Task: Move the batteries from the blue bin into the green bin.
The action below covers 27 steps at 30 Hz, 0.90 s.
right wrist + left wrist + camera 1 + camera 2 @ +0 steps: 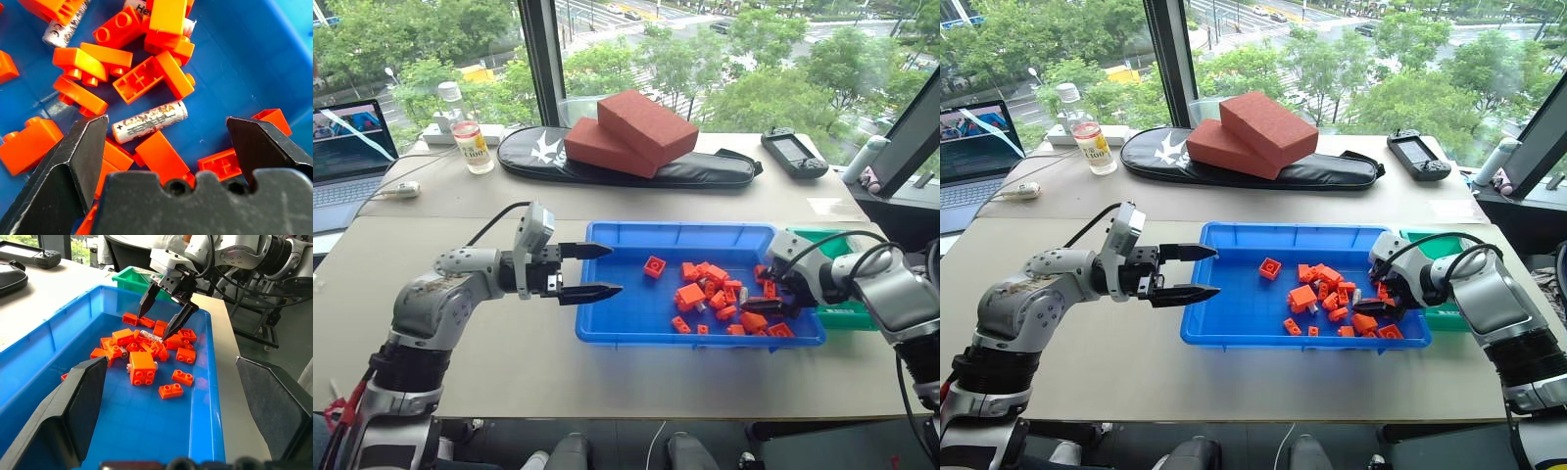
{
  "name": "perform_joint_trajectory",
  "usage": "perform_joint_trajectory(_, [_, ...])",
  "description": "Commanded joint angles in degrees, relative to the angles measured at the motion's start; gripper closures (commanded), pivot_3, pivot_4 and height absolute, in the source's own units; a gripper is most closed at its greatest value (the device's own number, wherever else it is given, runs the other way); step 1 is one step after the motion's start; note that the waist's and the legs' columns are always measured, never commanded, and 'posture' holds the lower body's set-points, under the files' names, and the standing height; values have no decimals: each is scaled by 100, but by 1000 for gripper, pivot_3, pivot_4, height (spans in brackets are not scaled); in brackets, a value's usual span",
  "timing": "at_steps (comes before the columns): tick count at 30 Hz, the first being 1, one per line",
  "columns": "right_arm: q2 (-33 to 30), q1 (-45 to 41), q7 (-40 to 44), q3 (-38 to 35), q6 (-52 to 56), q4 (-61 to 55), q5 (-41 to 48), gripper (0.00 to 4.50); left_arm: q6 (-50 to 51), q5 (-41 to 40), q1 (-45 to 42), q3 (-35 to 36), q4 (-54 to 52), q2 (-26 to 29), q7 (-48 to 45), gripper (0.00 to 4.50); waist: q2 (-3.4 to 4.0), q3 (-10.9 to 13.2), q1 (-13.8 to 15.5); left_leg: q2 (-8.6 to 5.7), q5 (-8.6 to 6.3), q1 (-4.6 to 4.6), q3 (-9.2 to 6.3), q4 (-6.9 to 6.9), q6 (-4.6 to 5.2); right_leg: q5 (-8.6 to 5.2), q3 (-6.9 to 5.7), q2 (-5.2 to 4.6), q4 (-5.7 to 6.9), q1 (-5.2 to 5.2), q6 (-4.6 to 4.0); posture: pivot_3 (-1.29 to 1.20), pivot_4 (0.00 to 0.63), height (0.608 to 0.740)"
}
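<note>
Bare blue floor at the left end of the blue bin (607,328), free for entry over its left rim. Crowded toward the right end: orange bricks (690,295) heaped around a battery (149,122), pressing close on most sides. Right hand (164,320) spread wide above that heap. Left hand (597,271) level at the left rim, apart from the pile. Open bench (480,382) along the front edge.

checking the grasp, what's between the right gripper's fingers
In the right wrist view, one battery lies between the open right gripper fingers, among orange bricks.
</note>
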Motion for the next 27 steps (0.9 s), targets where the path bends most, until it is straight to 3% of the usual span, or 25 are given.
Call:
perform_joint_trajectory(1, [-9, -141, 163, 59, -254, 149, -238, 11, -40, -27, -21, 85, -169, 58, 7, 0, 0, 0, 1, 0, 0, 0, 0, 0, 0, 0, 0, 0, 0, 1, 0, 0, 150, 740])
perform_joint_trajectory(23, [149, -122, 610, 100, 268, 126, -527, 11, -59, -8, -38, 86, -165, 77, 61, 0, 0, 0, 84, -1, 0, 1, 0, 3, 0, 0, -1, -1, -1, 6, 0, 0, 150, 740])
perform_joint_trajectory(24, [150, -101, 628, 98, 290, 90, -521, 522, -55, -11, -42, 86, -164, 76, 61, 0, 0, 0, 87, -2, 0, 1, 0, 3, 0, 0, -1, -2, -1, 4, 0, 0, 150, 740])
perform_joint_trajectory(27, [171, -70, 657, 73, 379, 31, -499, 1379, -52, -13, -50, 87, -158, 74, 63, 0, 0, 0, 98, -2, 0, 1, 1, 3, 0, 0, -1, -3, -1, 5, 0, 0, 150, 740])
